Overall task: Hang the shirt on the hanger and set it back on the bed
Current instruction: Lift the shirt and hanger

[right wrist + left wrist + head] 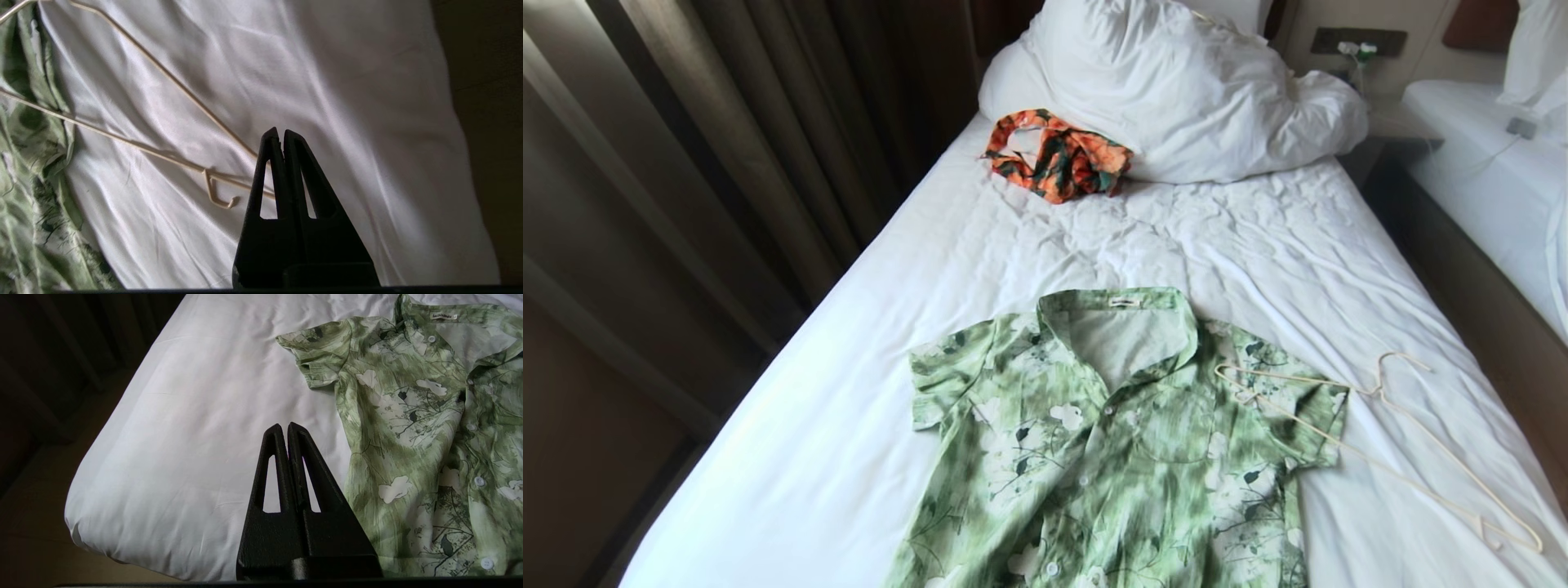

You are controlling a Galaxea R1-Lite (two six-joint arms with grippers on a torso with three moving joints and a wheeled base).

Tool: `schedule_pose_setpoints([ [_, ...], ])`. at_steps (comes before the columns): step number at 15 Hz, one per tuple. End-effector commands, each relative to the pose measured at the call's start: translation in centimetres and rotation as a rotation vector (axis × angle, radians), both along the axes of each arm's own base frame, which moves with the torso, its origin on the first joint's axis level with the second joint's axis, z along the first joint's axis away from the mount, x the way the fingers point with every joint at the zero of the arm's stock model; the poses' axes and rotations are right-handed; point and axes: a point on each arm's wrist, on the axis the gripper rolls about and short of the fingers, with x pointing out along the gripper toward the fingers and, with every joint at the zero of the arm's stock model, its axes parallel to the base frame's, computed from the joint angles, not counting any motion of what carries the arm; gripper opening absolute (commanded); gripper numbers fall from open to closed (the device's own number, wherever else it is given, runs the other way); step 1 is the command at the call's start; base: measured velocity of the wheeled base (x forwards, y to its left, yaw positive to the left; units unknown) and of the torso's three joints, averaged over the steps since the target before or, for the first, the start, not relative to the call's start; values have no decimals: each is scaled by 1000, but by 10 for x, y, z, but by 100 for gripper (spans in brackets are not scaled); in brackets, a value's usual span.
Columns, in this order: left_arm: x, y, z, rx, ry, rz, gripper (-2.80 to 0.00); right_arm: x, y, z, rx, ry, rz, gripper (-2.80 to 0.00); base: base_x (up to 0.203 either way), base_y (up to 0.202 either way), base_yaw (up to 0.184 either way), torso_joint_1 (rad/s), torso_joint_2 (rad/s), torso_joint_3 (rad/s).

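Head view, floral cotton shirt (1111,441), thin triangular wire hanger (1380,441), wrinkled bed (849,408)

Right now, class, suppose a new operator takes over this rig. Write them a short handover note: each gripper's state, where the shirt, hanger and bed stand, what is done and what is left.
Left gripper: fingers shut, empty, above the bare sheet beside the shirt's sleeve.
Right gripper: fingers shut, empty, above the sheet near the hanger's end.
Shirt: spread flat, front up, on the bed.
Hanger: lying flat on the bed on the robot's right of the shirt, one end overlapping the shirt's shoulder.
Done: nothing yet; neither item is held.
Left: pick up the hanger, fit the shirt on it, set it back on the bed.
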Motion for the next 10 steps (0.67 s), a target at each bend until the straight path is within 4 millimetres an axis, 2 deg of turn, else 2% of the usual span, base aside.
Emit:
schedule_pose_setpoints([
  [1, 0, 0, 0, 0, 3, 1, -280, 3, -4, -10, 70, 25, 56, -280, 0, 0, 0, 0, 0, 0],
  [2, 0, 0, 0, 0, 1, 1, -280, 6, -7, -7, 78, 17, 74, 0, 0, 0, 0, 0, 0, 0],
  [5, 0, 0, 0, 0, 1, 1, -280, 25, -15, -5, 185, -28, 152, 0, 0, 0, 0, 0, 0, 0],
  [7, 0, 0, 0, 0, 1, 1, -280, 41, -11, -22, 267, -71, 252, 0, 0, 0, 0, 0, 0, 0],
  [10, 0, 0, 0, 0, 2, 1, -280, 63, 5, -47, 250, -87, 427, 0, 0, 0, 0, 0, 0, 0],
])
